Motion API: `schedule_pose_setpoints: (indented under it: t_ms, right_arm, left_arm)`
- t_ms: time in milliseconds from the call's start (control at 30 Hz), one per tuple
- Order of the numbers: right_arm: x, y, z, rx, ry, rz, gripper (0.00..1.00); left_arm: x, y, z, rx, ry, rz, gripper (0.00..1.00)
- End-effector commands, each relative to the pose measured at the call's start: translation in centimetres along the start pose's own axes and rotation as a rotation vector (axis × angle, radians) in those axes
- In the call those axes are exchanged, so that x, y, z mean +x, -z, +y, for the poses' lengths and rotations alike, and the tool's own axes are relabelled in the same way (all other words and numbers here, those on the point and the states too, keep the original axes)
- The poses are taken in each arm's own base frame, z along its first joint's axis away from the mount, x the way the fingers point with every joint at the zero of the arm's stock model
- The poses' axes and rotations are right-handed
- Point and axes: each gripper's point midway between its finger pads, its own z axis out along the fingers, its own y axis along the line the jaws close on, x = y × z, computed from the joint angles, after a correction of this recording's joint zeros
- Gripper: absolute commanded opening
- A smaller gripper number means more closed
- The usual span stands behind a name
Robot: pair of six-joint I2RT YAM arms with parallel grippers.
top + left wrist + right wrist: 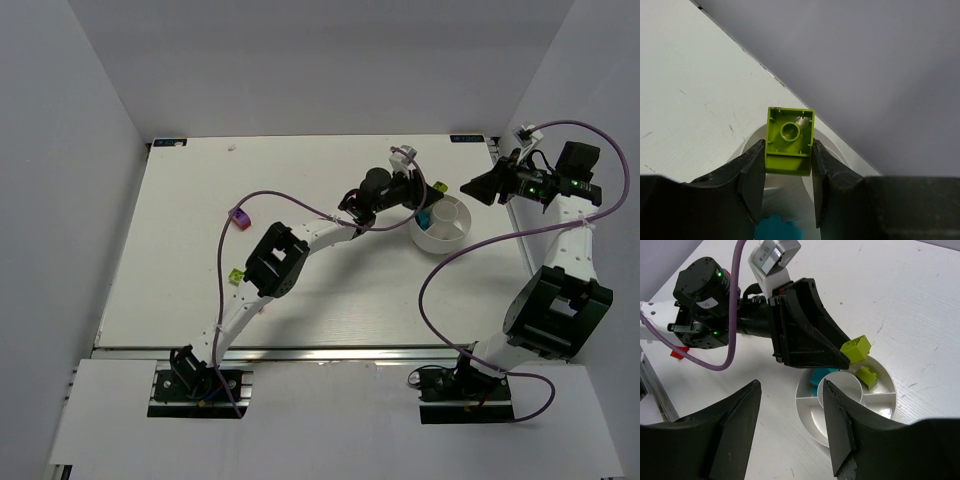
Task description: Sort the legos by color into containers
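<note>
Top view: a white table (180, 300), with my two arms reaching in from its near edge. The left claw (788, 167) was clenched on a lime brick (789, 142), one finger pressed on each opposite side. The brick looked squarish, with no clear long axis. Its hollow underside faced the wrist camera. It hung in the air at the rim of the bowl (812, 426), which sat in the table's far half, toward the right edge.

Just below the held brick, a second lime brick (867, 376) lay in its own wedge. A cyan brick (817, 379) sat in the neighbouring wedge, on the side toward the left arm. I judged the drop would turn on this: the lime wedge lay just under the claw, with the cyan one right beside it.

The right claw (790, 390) was released and empty, hovering near the bowl by the table's right edge. A purple brick (240, 217) and a third lime brick (236, 273) lay on the table's left half, well apart from the bowl and nearer the left arm.
</note>
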Motion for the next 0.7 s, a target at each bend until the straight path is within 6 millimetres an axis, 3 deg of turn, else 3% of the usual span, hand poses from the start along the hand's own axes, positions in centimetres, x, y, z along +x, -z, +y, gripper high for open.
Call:
schedule_pose_setpoints:
  t_ms: [0,100,467,667]
  right_arm:
    - [-0.83,0.58,0.96,-0.015,0.030,-0.029,0.58]
    - [-0.84,0.55,1.02,-0.021,0.029,-0.031,0.58]
    - [-0.65,0.58,0.99,-0.023,0.021,-0.032,0.58]
    - [-0.56,0.59,1.11,-0.027,0.020,-0.033,0.58]
  left_arm:
    - [-1.35,-0.58,-1.61,0.016,-0.022,-0.023,0.38]
    - [-1.06,-0.61,-1.64,0.012,-0.024,-0.015,0.40]
    - [-1.17,-0.65,-1.84,-0.003,-0.033,-0.014,0.64]
    - [-1.75,-0.62,-2.27,-0.001,-0.039,-0.026,0.65]
